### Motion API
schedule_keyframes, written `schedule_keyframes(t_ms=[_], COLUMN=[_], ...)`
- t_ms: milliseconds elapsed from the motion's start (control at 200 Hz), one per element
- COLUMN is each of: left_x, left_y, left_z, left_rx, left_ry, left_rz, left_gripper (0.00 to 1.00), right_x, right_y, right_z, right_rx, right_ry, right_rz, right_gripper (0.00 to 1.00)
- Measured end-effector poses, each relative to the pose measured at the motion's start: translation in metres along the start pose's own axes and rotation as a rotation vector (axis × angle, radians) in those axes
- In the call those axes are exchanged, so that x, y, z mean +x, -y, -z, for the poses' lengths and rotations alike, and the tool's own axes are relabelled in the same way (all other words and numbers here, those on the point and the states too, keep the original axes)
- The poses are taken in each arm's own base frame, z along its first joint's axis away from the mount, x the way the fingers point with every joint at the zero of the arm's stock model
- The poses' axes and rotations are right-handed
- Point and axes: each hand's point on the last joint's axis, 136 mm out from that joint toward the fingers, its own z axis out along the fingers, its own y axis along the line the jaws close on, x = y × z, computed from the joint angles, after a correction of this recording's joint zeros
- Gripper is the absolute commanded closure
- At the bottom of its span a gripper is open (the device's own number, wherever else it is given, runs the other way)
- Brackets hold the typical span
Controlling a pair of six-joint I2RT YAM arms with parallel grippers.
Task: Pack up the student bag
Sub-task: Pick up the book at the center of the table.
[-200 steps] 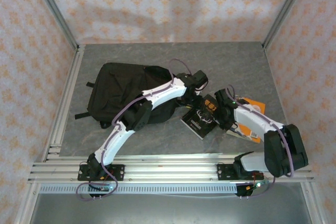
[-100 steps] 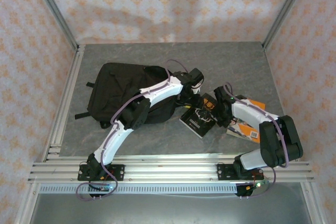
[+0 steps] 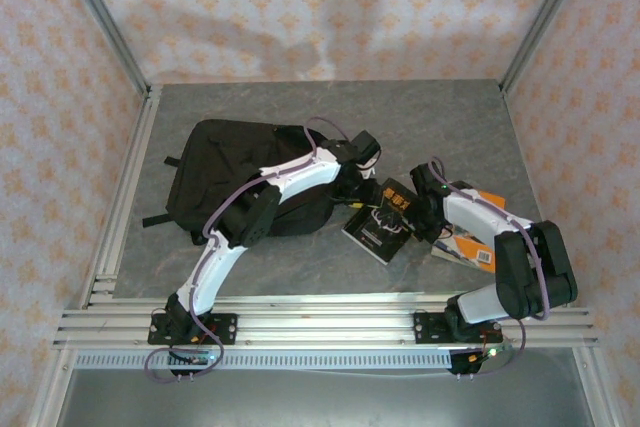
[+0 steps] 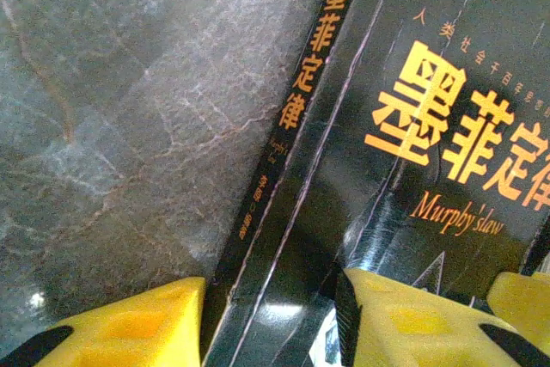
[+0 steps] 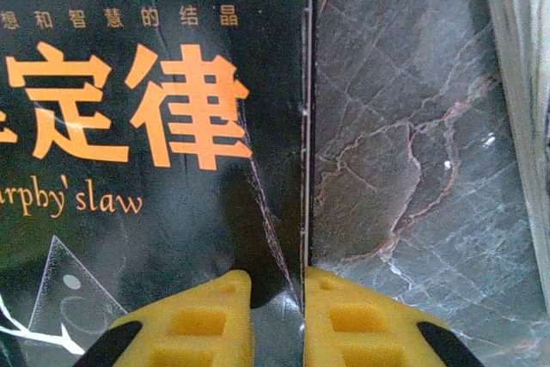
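Counted on bench [image 3: 450,117]: one black soft fabric backpack [image 3: 225,172], left-centre; one orange-white book [image 3: 478,245]; one black orange-lettered book [image 4: 412,83], spine straddled by half-open left gripper [image 4: 271,315]; right gripper [image 5: 303,307] nearly closed, astride its opposite edge.

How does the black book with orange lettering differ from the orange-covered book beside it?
Colour: the black book with orange lettering is dark; the orange-covered book is bright orange. Handling: the left gripper and right gripper have their jaws on opposite edges of the black book; the orange book is ungripped, partly hidden under the right arm. Both sit right of the black fabric backpack.
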Motion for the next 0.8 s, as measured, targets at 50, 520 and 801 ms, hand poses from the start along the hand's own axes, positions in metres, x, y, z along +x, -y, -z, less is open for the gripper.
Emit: schedule_keyframes(t_ms=[50,520,801], left_x=[0.001,0.014,0.020], left_y=[0.000,0.019,0.076], left_z=[0.000,0.015,0.055], left_rx=[0.005,0.143,0.359], left_ry=[0.002,-0.031,-0.005], left_rz=[0.019,0.102,0.035], left_gripper=[0.62,0.67,0.68], right_x=[0.000,-0.008,-0.009], right_y=[0.000,0.013,0.017], right_z=[0.000,0.006,0.007], right_rx=[0.000,0.052,0.072], right_ry=[0.001,0.056,0.064], right_rz=[0.000,0.038,0.070], right_gripper=[0.83,0.84,0.86])
